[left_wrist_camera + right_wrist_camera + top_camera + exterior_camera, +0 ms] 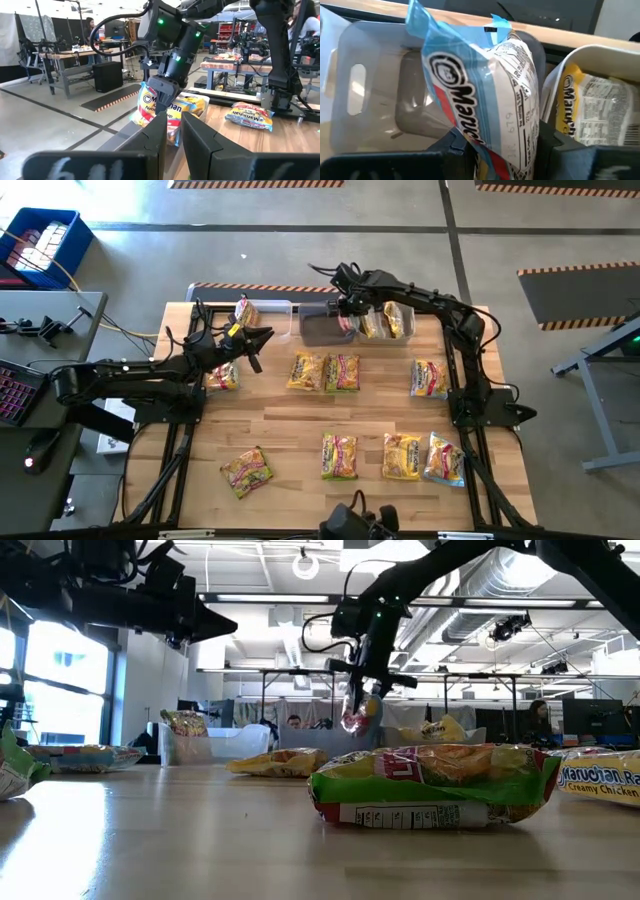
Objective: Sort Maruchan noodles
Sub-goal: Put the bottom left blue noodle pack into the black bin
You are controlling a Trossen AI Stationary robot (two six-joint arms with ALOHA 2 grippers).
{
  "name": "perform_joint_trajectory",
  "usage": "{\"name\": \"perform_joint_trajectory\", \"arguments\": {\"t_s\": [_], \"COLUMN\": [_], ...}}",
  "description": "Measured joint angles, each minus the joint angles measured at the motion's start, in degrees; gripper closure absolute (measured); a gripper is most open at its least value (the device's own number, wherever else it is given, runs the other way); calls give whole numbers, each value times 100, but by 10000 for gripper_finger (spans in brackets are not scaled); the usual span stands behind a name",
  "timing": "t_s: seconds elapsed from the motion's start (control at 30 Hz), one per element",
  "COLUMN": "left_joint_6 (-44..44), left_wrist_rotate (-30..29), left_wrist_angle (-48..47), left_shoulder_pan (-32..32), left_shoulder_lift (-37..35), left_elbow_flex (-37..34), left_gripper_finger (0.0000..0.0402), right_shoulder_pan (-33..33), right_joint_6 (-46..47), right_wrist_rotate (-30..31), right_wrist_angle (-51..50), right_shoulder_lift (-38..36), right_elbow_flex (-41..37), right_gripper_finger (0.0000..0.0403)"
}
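Table [300,430] first, a pale wooden top carrying everything. At its far edge sit clear bins in a row: a left bin [262,315] with one packet [245,312] standing in it, a middle bin [322,326], and a right bin [398,321] holding yellow packets [385,320].

Right arm reaches in from the right side, and its right gripper [345,312] hangs over the middle bin, fingers clamped on a blue-edged Maruchan packet [485,100] that dangles above the bin's bare floor; the low view shows that packet [358,712] in the air.

Left arm stretches across the left side, its left gripper [262,338] hovering just short of the bins, above the wood, fingers [150,142] drawn close together with only a narrow slot between them and nothing in it.

Loose noodles lie flat on the table: one [222,376] under the left arm, a pair [324,371] at centre, one [430,378] to the right, three [395,456] in the near row, and one [246,471] near left.
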Motion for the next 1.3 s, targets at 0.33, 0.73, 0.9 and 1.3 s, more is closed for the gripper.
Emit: {"name": "perform_joint_trajectory", "arguments": {"t_s": [0.33,0.73,0.9,1.3], "left_joint_6": [-46,-46,-50,-49], "left_wrist_rotate": [0,3,162,164], "left_wrist_angle": [-6,-9,-20,-73], "left_shoulder_pan": [0,0,0,0], "left_shoulder_lift": [0,0,0,0], "left_elbow_flex": [1,2,2,2], "left_gripper_finger": [355,355,355,355], "right_shoulder_pan": [0,4,-9,-55], "right_joint_6": [6,-415,-393,-1045], "right_wrist_rotate": [-198,359,493,436], "right_wrist_angle": [-122,123,133,125], "right_shoulder_lift": [257,264,264,256], "right_elbow_flex": [4,4,4,4], "right_gripper_finger": [304,260,235,237]}}
